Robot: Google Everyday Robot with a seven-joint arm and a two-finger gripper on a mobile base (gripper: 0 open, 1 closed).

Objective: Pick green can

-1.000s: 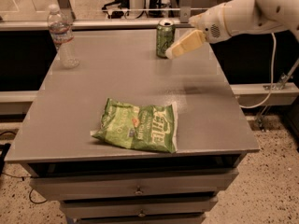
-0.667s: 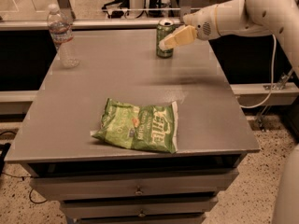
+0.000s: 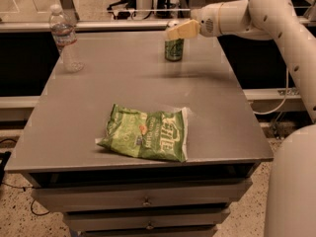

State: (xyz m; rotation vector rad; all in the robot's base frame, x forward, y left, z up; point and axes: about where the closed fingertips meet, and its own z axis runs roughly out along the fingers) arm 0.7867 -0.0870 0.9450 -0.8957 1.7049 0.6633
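**Green can pick: lined up, not lifted yet**

Looking at the green can [image 3: 174,49] standing upright on the tabletop [image 3: 123,83], toward the far edge and a bit right of middle. Not off the surface yet, so no pick to speak of. Found the tool [image 3: 180,30] right at the top of it, reaching in from the right on the end of the white arm [image 3: 266,9] and covering the rim from this angle. It's open, not clamped, but can't tell whether actually touching versus just hovering in front. Guessing the approach is pretty much done and the grab itself is the step in hand. Left to do, by the look of it: get a firm hold on the can, then lift it clear of the tabletop. No crowding around it either: water bottle [image 3: 65,38] well apart at the far left corner, chip bag [image 3: 145,132] lying flat near the front edge. Worth watching for a tip-over with a hold that high up.
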